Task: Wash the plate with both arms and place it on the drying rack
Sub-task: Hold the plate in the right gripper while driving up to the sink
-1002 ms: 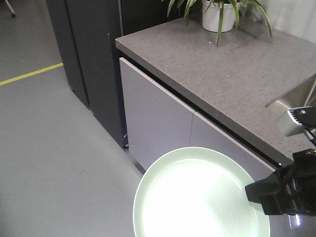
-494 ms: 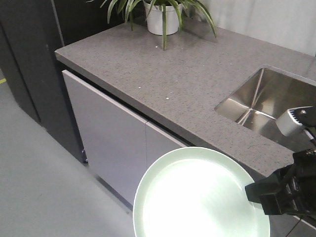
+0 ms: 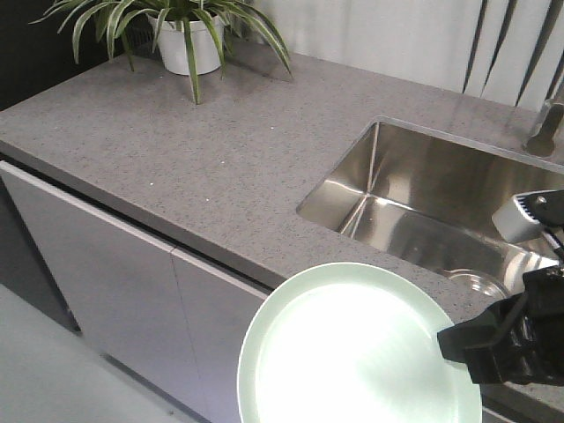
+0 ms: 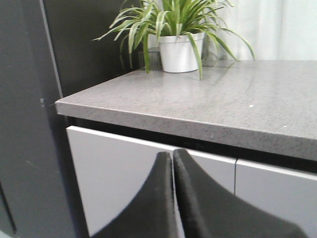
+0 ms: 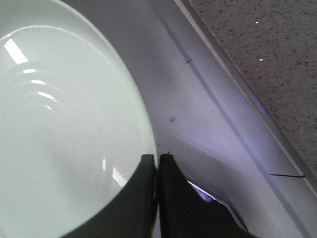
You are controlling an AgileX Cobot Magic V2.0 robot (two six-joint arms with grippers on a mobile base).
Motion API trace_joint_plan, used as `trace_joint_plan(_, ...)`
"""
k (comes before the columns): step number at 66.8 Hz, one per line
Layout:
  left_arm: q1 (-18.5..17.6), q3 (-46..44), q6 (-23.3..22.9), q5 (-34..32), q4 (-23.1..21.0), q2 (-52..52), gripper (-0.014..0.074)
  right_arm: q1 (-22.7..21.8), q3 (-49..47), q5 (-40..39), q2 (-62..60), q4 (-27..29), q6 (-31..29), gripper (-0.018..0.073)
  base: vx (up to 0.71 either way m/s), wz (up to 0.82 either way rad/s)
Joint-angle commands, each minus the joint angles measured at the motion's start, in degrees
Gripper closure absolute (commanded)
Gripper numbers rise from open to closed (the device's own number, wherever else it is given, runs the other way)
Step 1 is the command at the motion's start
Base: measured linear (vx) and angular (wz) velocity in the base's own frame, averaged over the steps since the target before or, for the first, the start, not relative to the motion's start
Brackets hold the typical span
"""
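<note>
The right gripper [image 3: 448,344] was positioned at the lower right of the front view, reaching toward the left. Its jaws were closed on the rim of the plate [image 3: 352,352], with the fingertips nearly meeting in the wrist view. The left gripper [image 4: 172,157] was pointed forward, its two black fingers [image 4: 153,198] pressed flat against each other.

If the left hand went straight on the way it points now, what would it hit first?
Most likely the pale cabinet door just under the grey countertop edge. The shut left hand points at it, though the depth between them is unclear.
</note>
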Motion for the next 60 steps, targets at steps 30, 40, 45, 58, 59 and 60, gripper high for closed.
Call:
trace_joint_plan(30, -0.3, -1.4, -0.1, -4.2, -0.1, -0.8, 0.0603, -0.1, -1.5, -1.5, -0.7, 2.4, -0.5, 0.0564, 0.09, -0.28)
trace_joint_plan(40, -0.3, -1.4, -0.1, -4.2, -0.1, -0.8, 0.0603, -0.1, -1.5, -1.5, -0.7, 2.4, -0.5, 0.0564, 0.08, -0.30)
trace_joint_plan(45, -0.3, -1.4, -0.1, -4.2, -0.1, -0.8, 0.0603, -0.1, -1.5, -1.5, -0.7, 2.4, -0.5, 0.0564, 0.08, -0.31)
trace_joint_plan(58, -0.3, -1.4, -0.1, -4.2, -0.1, -0.8, 0.0603, -0.1, -1.5, -1.5, -0.7, 2.4, -0.5, 0.0564, 0.07, -0.29)
trace_joint_plan(59, -0.3, -1.4, -0.1, -4.2, -0.1, -0.8, 0.0603, -0.1, -1.5, -1.5, -0.7, 2.4, -0.5, 0.0564, 0.07, -0.27)
trace_joint_plan(60, -0.3, -1.4, -0.1, -4.2, -0.1, -0.8, 0.0603, -0.1, -1.5, -1.5, -0.7, 2.4, -0.5, 0.0564, 0.07, -0.26)
